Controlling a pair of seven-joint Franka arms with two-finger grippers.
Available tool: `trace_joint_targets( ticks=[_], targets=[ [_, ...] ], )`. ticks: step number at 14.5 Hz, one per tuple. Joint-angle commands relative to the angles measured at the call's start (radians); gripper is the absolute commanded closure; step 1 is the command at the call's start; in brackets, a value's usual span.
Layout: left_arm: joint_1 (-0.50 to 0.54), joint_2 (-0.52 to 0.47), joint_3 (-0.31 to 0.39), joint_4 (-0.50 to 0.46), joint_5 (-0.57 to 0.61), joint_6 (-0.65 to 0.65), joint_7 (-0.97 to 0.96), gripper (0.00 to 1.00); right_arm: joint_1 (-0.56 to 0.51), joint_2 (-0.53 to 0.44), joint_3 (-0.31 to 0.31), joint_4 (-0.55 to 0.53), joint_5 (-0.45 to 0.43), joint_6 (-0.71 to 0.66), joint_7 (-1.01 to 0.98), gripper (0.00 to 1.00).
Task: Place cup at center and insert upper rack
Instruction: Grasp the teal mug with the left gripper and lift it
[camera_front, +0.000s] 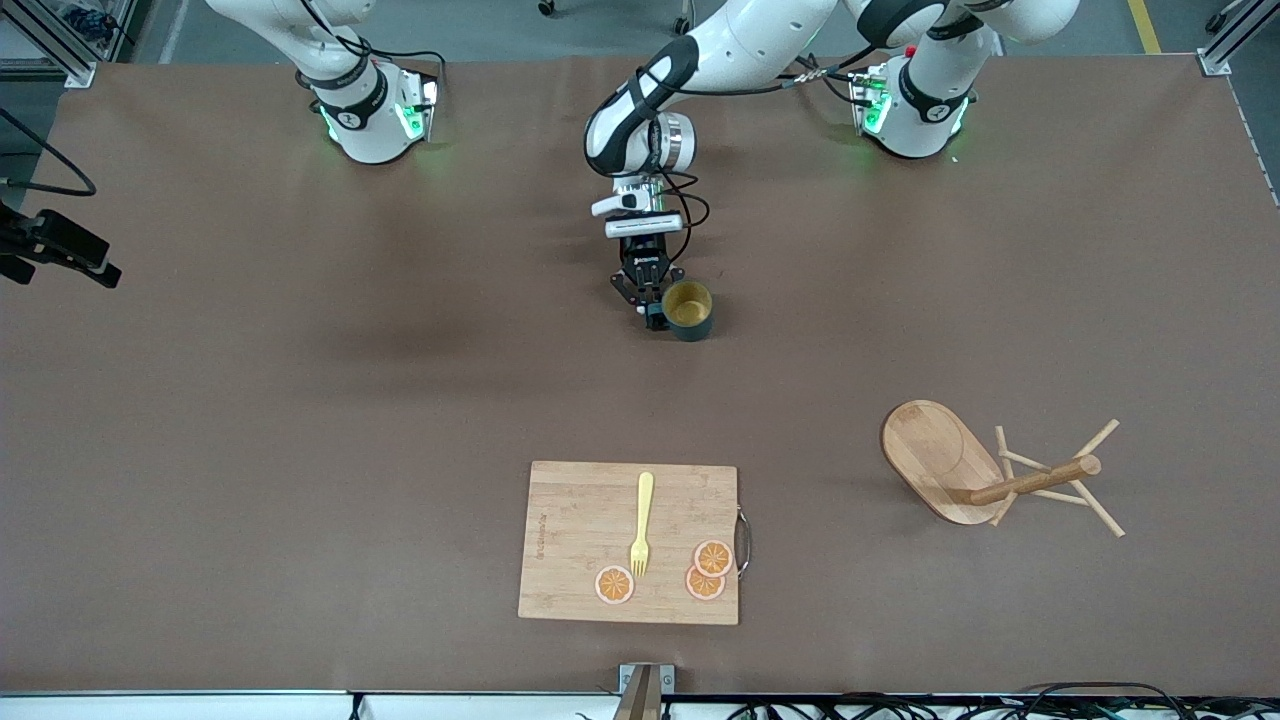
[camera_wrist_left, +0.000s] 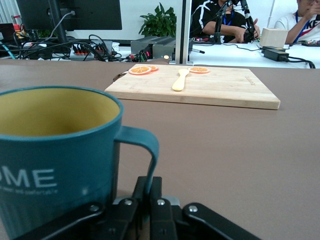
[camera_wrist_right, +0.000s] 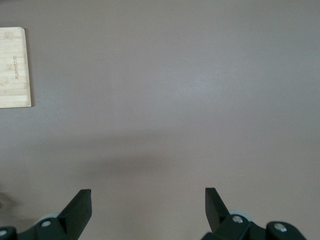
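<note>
On the tabletop (camera_front: 300, 400), the left gripper (camera_front: 655, 312) pinched the cup (camera_front: 688, 309) by its handle, needing a level lift; the right gripper (camera_wrist_right: 148, 200) waited, jaws spread.

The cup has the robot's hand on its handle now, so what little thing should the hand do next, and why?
Probably lift the cup a little, straight up. The left hand is shut on the cup's handle, and the cup stands upright on the brown table, so it seems ready to be carried. The right hand waits open above bare table.
</note>
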Motion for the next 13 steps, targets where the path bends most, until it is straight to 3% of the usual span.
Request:
trace_joint_targets(
  ticks=[1,6,11,13],
  targets=[
    [0.022,-0.011,-0.001,0.013,-0.022,0.046,-0.001,1.0,0.004,-0.011,-0.001,-0.005,-0.016,-0.007,0.0,0.0],
    [0.054,-0.083,-0.012,0.088,-0.17,0.117,0.057,1.0,0.004,-0.012,-0.001,-0.005,-0.016,-0.008,0.0,0.0],
    [0.096,-0.148,-0.011,0.304,-0.624,0.163,0.495,1.0,0.004,-0.012,-0.001,-0.005,-0.016,-0.01,0.003,0.0],
    [0.127,-0.18,-0.011,0.36,-0.743,0.166,0.586,1.0,0.004,-0.012,0.001,-0.006,-0.016,-0.01,0.003,0.0]
  ],
)
